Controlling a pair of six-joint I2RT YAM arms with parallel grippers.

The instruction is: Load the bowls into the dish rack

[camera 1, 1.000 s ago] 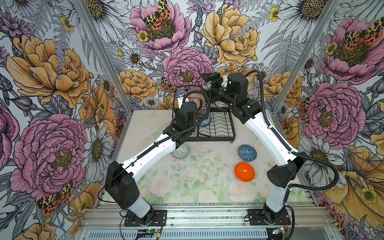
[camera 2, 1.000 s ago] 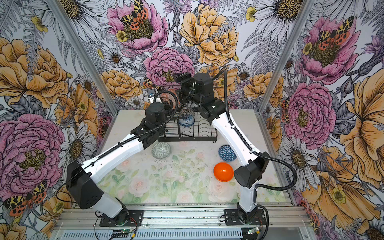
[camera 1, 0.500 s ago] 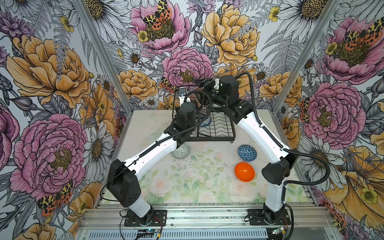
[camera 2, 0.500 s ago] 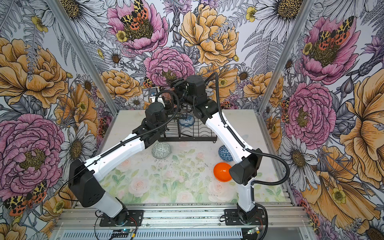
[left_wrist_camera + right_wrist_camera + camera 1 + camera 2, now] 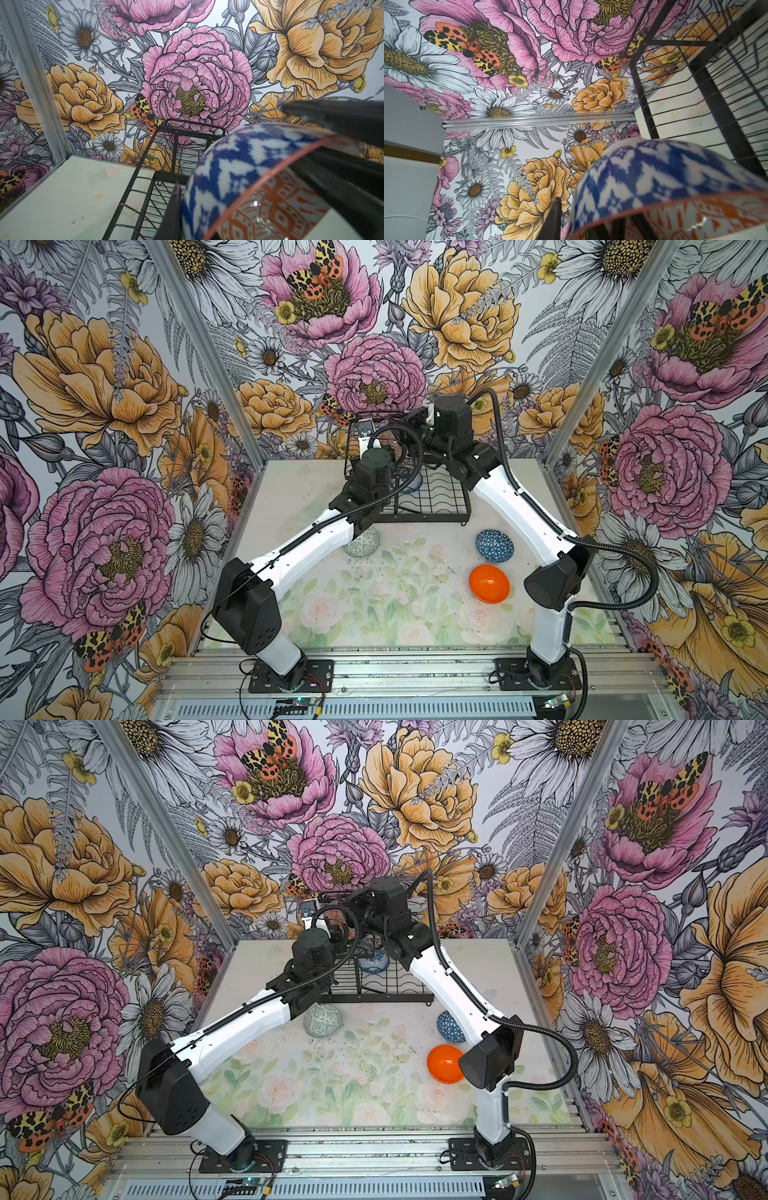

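Observation:
A blue-and-white bowl [image 5: 239, 170] with an orange rim and an orange-patterned inside hangs over the black wire dish rack [image 5: 436, 497], beside its raised basket. My left gripper [image 5: 199, 207] is shut on the rim, with one finger [image 5: 176, 207] outside the bowl. My right gripper [image 5: 591, 216] is shut on the same bowl [image 5: 654, 170] from the other side, and its fingers [image 5: 332, 118] straddle the rim. A blue-speckled bowl [image 5: 409, 483] sits in the rack. In both top views the arms hide the held bowl.
A grey-green bowl [image 5: 362, 542], a dark blue triangle-patterned bowl [image 5: 494, 546] and a plain orange bowl [image 5: 489, 584] lie on the floral mat in front of the rack. Flowered walls close in the back and both sides.
My right arm has moved a little to the left, and its jaws have closed on the bowl. The left arm has kept its grip and barely moved.

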